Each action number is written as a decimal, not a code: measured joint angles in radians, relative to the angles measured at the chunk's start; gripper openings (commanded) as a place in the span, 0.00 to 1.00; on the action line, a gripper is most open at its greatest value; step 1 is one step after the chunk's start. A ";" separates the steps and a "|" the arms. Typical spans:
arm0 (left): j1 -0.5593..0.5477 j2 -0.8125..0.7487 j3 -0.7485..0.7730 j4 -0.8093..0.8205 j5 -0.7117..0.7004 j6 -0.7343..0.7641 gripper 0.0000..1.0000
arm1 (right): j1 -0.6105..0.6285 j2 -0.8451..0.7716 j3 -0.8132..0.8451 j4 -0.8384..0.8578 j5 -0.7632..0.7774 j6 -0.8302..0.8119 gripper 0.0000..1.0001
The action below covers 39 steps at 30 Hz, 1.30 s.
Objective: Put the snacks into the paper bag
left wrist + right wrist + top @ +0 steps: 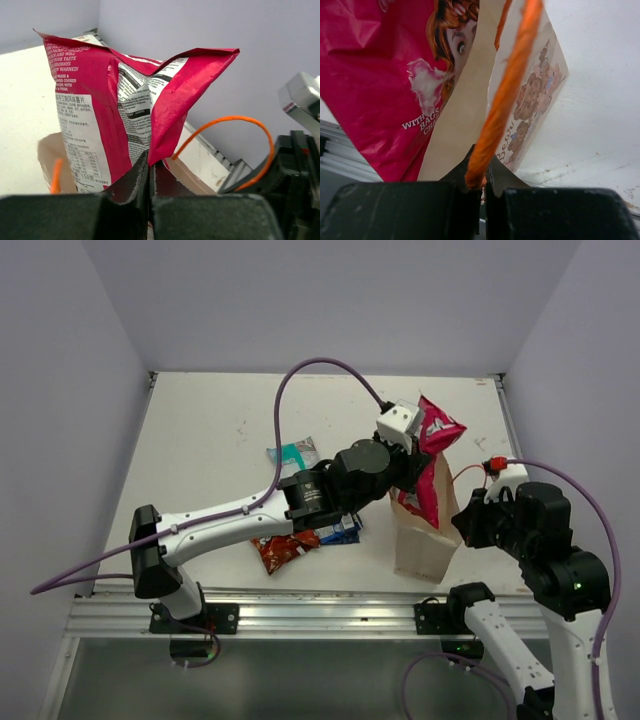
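The pink-and-white snack [438, 427] stands upright with its lower end inside the mouth of the paper bag [424, 540]. My left gripper [416, 466] is shut on that packet's upper part; in the left wrist view the gripper [150, 167] pinches the pink foil [90, 100]. My right gripper [486, 480] is shut on the bag's orange string handle [507, 95], to the bag's right, where the gripper [481, 176] meets the beige bag wall [460, 115]. The teal snack [293, 453], dark blue snack [341, 532] and red-orange Doritos [283, 551] lie on the table left of the bag.
The white table [210, 440] is walled at the back and on both sides. An aluminium rail [300, 615] runs along the near edge. The left arm [230, 525] stretches across the loose snacks. The bag's other orange handle [240, 120] loops above its rim.
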 measured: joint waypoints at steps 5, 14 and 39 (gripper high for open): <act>0.000 -0.002 0.002 -0.006 -0.052 -0.001 0.78 | 0.016 -0.007 0.003 0.000 0.000 0.000 0.00; -0.093 -0.022 0.218 -0.114 -0.061 -0.008 0.80 | 0.033 -0.007 0.003 -0.002 0.001 -0.001 0.00; 0.291 -0.159 -0.795 -0.736 -0.229 -0.745 0.90 | 0.034 -0.004 0.019 -0.025 0.004 -0.001 0.00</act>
